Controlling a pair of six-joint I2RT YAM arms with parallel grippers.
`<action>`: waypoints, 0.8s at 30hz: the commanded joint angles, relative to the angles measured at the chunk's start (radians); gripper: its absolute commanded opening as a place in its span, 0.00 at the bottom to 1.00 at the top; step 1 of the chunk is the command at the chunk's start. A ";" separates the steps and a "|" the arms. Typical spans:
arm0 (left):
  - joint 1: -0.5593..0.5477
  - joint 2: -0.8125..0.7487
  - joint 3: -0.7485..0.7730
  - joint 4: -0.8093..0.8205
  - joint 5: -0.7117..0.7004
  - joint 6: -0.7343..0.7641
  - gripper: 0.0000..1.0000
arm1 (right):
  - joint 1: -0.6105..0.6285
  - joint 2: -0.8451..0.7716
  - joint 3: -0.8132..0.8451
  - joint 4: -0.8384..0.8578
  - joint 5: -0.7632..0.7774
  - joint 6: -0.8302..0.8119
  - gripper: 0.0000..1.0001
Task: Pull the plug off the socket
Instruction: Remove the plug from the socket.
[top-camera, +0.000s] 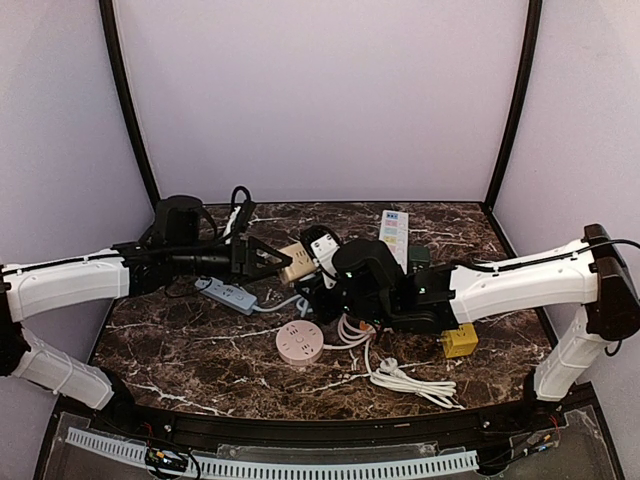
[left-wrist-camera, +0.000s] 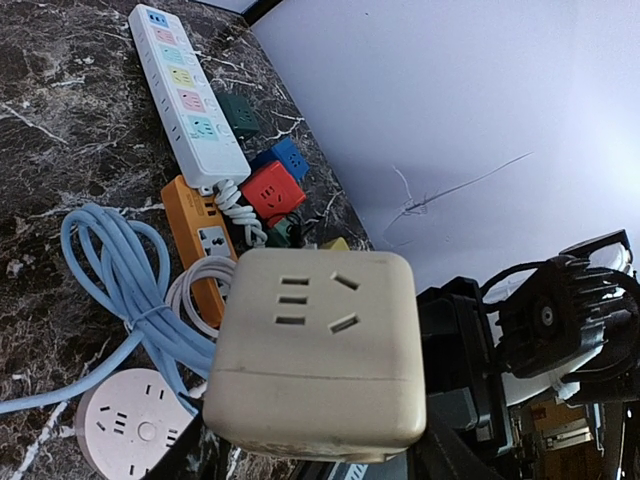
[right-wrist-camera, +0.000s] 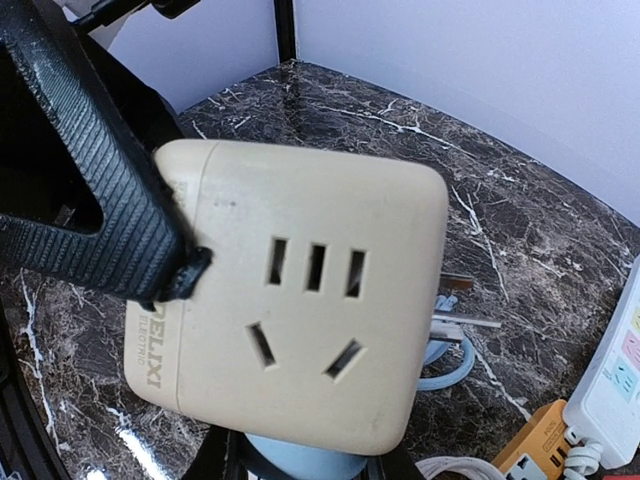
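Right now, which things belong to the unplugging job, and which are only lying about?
Job: cream cube socket, left hand gripping it.
Lying about: white power strip, orange power strip, round pink socket, light-blue cable, red cube adapter.

Overhead camera faces the table (top-camera: 200, 350); both wrist cameras closely share the cube socket (left-wrist-camera: 320, 350).

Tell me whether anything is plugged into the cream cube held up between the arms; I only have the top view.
Observer: From the left wrist, the facing side of the cream cube shows five slots, all empty.
Operator: Check the right wrist too.
Observer: The side it sees is empty as well, but two bare metal prongs show beyond the cube's right edge.
Operator: Name something else I'm missing.
Observer: An orange power strip lies beside a coiled light blue cable.
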 joint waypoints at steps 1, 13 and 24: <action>0.073 0.022 0.043 0.047 -0.167 0.044 0.01 | 0.048 -0.058 -0.034 0.001 -0.103 -0.083 0.00; 0.073 -0.033 -0.095 0.264 -0.169 0.018 0.01 | 0.006 -0.043 0.053 -0.158 0.048 0.349 0.00; 0.072 -0.039 -0.078 0.206 -0.067 0.113 0.07 | -0.051 -0.098 0.067 -0.185 -0.100 0.380 0.00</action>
